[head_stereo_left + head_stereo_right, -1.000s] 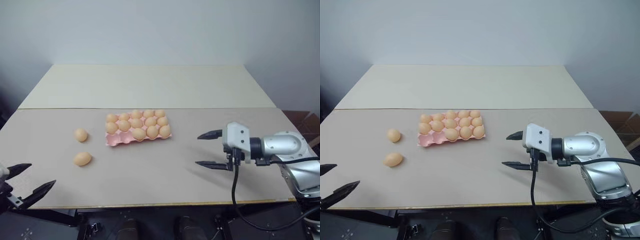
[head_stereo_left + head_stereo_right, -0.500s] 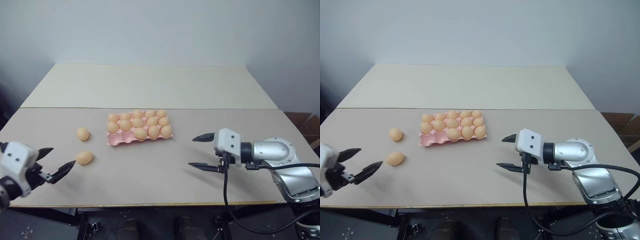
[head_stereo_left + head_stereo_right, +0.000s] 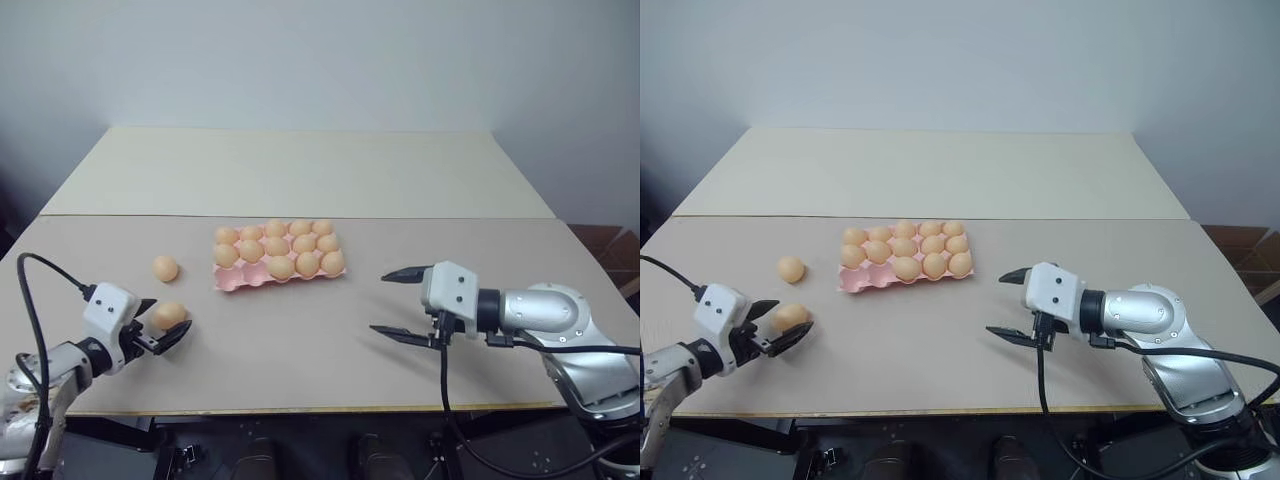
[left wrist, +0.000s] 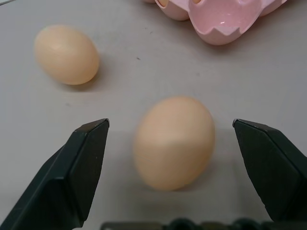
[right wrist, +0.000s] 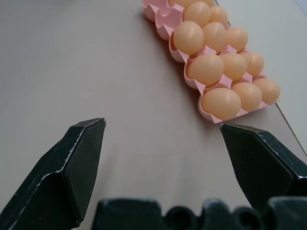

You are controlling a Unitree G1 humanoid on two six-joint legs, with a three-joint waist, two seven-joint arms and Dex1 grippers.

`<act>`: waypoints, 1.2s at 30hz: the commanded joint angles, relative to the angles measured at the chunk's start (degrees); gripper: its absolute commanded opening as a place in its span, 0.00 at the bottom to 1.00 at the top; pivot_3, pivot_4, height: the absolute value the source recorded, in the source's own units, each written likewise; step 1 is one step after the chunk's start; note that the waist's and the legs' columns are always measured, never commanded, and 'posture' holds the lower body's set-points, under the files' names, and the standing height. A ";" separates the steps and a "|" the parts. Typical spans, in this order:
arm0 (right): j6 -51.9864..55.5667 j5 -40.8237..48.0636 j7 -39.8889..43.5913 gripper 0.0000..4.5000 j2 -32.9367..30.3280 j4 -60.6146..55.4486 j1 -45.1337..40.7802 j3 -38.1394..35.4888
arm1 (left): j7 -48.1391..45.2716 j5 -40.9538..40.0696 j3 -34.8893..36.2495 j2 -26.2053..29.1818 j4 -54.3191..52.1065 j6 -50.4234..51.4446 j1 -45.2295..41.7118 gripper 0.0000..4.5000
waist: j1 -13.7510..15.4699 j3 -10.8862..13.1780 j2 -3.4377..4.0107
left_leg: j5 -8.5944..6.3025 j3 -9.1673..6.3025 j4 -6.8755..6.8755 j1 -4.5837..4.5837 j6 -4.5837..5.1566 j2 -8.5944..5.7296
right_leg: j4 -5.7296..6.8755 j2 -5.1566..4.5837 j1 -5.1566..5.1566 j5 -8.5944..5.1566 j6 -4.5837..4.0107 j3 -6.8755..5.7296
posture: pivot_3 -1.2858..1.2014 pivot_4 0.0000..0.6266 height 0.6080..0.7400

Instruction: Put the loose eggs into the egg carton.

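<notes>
The pink egg carton (image 3: 228,281) lies mid-table with several eggs in its cups; its near-left cups (image 4: 220,19) are bare. Two loose eggs rest on the table to its left: a farther egg (image 3: 165,268) and a nearer egg (image 3: 168,314). My left gripper (image 3: 166,321) is open, its fingers standing either side of the nearer egg (image 4: 173,142) with gaps on both sides. The farther egg (image 4: 66,54) lies beyond it. My right gripper (image 3: 381,303) hovers open and empty to the right of the carton (image 5: 162,18).
The beige table top (image 3: 300,350) ends in a front edge close to both arms. A second, paler table (image 3: 300,170) adjoins behind the carton. A grey wall rises behind that.
My left gripper came forward from the table's near-left edge and lower, until its open fingers flank the nearer loose egg. The right gripper drifted slightly left. Eggs and carton stayed put.
</notes>
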 commanded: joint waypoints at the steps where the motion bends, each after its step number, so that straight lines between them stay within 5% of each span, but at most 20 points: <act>1: 0.70 -0.03 -1.29 1.00 -0.58 -2.23 0.02 -1.46 | -0.05 -1.26 0.23 -0.92 0.48 -0.64 -1.53 0.87 | 0.06 0.00 0.00 | 0.00 0.00 0.00 0.00 0.00 0.00 | 0.01 0.00 0.00 0.01 0.01 0.00 | 0.52 0.24 1.00; 8: 1.06 -0.69 -2.72 1.00 0.06 -2.42 -0.46 -0.36 | 0.02 0.30 -1.61 -0.92 2.36 -0.76 -3.35 0.43 | 0.24 -0.02 -0.03 | 0.00 0.00 0.00 0.01 0.00 -0.01 | 0.01 0.00 0.01 0.04 0.05 0.00 | 0.52 0.24 1.00; 15: 0.94 -1.59 -3.81 1.00 0.90 -1.78 -1.32 0.34 | 0.45 2.74 -3.71 0.25 3.02 -0.37 -4.24 0.41 | 0.36 -0.08 -0.01 | 0.00 0.01 0.00 0.22 0.01 -0.01 | 0.06 0.00 0.17 0.03 0.04 0.03 | 0.52 0.24 1.00; 26: -0.11 -3.34 -5.75 1.00 1.49 -1.48 -0.85 0.86 | -0.26 -11.38 1.30 -3.72 -6.11 2.39 -11.74 0.41 | 0.70 -0.11 -0.10 | 0.01 0.04 0.01 0.18 0.01 -0.03 | 0.03 -0.02 0.18 0.07 0.11 0.05 | 0.52 0.24 1.00; 36: 4.14 -4.12 -11.64 1.00 3.63 -8.40 3.56 0.41 | 1.49 -5.50 -9.77 -13.23 9.01 -4.48 -26.55 0.41 | 0.42 -0.16 -0.18 | 0.01 0.02 0.04 0.30 0.02 -0.09 | -0.03 0.02 0.45 0.14 0.23 0.11 | 0.52 0.24 1.00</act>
